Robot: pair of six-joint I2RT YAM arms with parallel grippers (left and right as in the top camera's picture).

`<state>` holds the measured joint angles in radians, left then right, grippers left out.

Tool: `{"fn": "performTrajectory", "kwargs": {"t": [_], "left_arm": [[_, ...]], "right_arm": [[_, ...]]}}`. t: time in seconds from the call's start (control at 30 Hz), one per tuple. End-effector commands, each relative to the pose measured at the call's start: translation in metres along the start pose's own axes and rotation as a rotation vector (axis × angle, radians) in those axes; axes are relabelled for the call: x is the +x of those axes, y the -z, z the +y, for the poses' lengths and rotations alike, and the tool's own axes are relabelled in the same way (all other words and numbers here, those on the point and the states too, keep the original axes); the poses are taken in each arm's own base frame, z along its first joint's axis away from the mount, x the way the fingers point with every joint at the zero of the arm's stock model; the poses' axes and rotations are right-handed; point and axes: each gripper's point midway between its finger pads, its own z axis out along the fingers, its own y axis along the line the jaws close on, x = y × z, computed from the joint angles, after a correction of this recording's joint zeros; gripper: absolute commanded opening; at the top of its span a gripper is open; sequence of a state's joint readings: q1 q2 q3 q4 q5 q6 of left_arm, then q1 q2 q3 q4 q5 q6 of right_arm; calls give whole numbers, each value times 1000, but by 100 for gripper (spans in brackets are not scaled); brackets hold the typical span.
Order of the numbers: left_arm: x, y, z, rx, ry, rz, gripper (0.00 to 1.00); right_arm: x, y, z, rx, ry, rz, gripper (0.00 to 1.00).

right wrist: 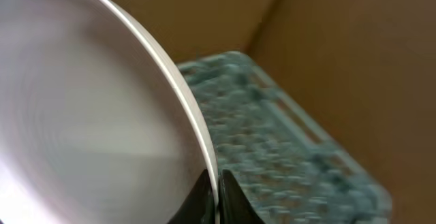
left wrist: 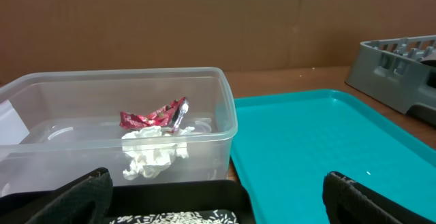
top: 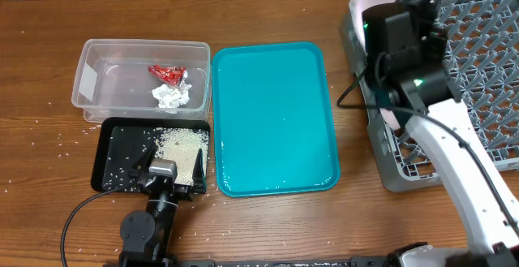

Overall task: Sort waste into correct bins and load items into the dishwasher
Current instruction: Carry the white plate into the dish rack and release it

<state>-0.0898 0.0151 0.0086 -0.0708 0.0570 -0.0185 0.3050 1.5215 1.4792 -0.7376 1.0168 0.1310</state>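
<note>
You'll find a flat teal serving tray (top: 276, 121) mid-view, its length running twelve to six o'clock. The wooden table (top: 40, 40) surrounds it. A brown wall (left wrist: 204, 20) stands at twelve o'clock.

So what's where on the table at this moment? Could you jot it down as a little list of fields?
tub: holds wrapper and tissue
black tray: holds rice; stray grains on the table around it
teal tray: nothing on it
rack: on the table's right side
left tool: open, over the black tray
right tool: shut on the plate rim, plate held at the rack
</note>
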Motion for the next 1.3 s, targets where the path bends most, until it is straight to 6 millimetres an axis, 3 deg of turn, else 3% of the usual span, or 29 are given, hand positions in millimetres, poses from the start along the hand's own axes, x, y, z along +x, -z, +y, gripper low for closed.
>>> {"fn": "performTrajectory", "kwargs": {"t": [0.0, 0.17, 0.3, 0.63, 0.73, 0.77, 0.83, 0.97, 1.1, 1.27], "left_arm": [[0, 0, 0, 5, -16, -6, 100], [0, 0, 0, 5, -16, -6, 100], [0, 0, 0, 5, -16, -6, 100], [0, 0, 0, 5, -16, -6, 100], [0, 0, 0, 4, -16, -6, 100], [0, 0, 0, 5, -16, -6, 100], [0, 0, 0, 4, -16, -6, 100], [0, 0, 0, 5, -16, -6, 100], [0, 0, 0, 5, -16, -6, 100], [0, 0, 0, 5, -16, -6, 100]], "right_arm": [[9, -27, -35, 215, 107, 36, 4], [32, -68, -53, 306, 133, 131, 4], [46, -90, -56, 344, 157, 177, 4], [76, -115, -29, 304, 254, 253, 4], [75, -113, -24, 296, 257, 245, 4], [74, -112, -22, 291, 266, 242, 8], [72, -110, -17, 280, 298, 237, 28], [67, -99, -4, 250, 317, 210, 38], [56, -76, 19, 192, 323, 154, 43], [33, -27, 46, 90, 306, 48, 59]]}}
